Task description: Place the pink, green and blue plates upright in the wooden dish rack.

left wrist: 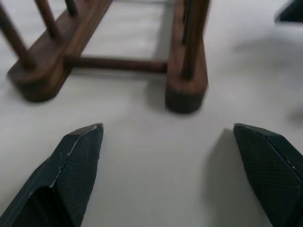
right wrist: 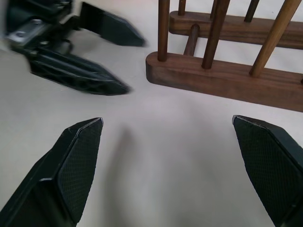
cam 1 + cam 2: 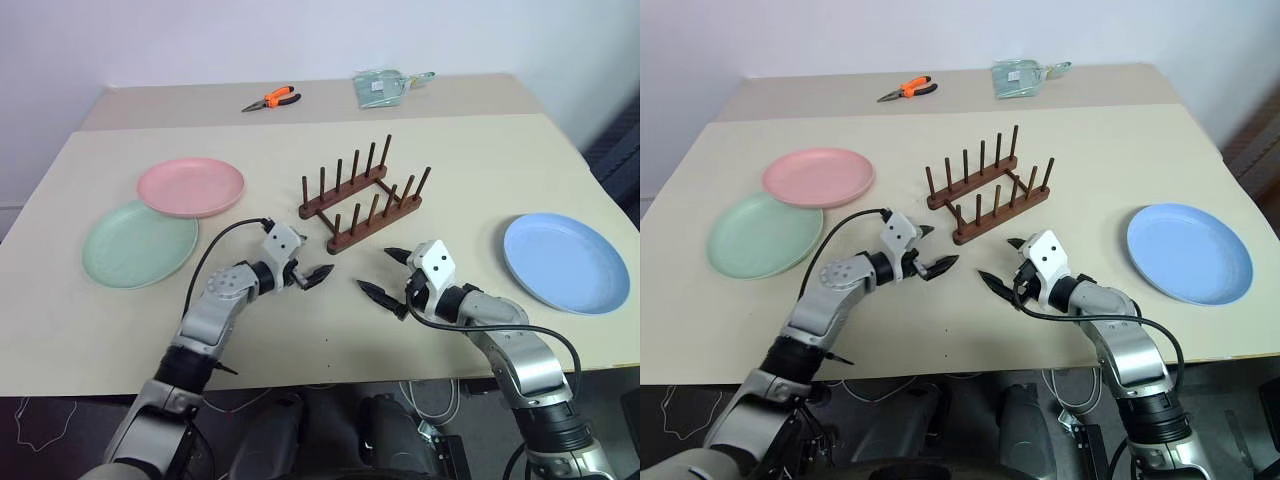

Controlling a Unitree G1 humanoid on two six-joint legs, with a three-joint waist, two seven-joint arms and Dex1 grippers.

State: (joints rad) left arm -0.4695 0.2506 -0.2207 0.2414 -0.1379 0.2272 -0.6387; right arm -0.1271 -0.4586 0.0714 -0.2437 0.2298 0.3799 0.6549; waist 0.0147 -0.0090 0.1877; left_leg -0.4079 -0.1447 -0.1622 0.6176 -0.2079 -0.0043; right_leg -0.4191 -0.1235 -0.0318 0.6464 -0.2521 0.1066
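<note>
Just beyond both released grippers, left (image 3: pixel 301 268) and right (image 3: pixel 386 272), stands the wooden dish rack (image 3: pixel 362 197).

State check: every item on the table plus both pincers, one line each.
pink plate: flat on table, rim overlapping green plate
green plate: flat on table
blue plate: flat on table, apart from the others
wooden dish rack: upright, no plates in it
pliers: lying at far edge
left pincer: open, holding nothing
right pincer: open, holding nothing
</note>
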